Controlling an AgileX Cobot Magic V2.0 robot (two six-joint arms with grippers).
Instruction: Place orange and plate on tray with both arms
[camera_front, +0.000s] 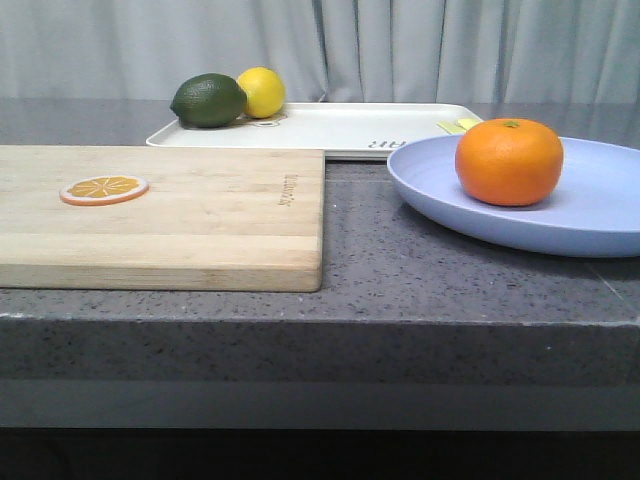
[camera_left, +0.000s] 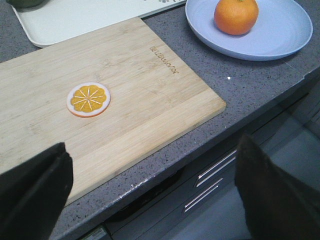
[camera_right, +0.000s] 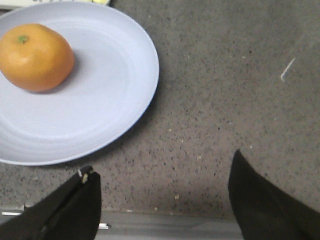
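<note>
Both the left gripper (camera_left: 150, 195) and right gripper (camera_right: 162, 200) hang spread and empty, the round bright-orange fruit (camera_right: 35, 57) resting on the shallow lavender-blue plate (camera_right: 115, 95) just ahead of the right one; firm, smooth orange likely rolls, so pinch the stiff plate's rim.

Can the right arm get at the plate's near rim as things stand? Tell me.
Probably yes. The right gripper has its jaws open over bare counter beside the plate, and nothing lies between them; the orange sits farther in.
</note>
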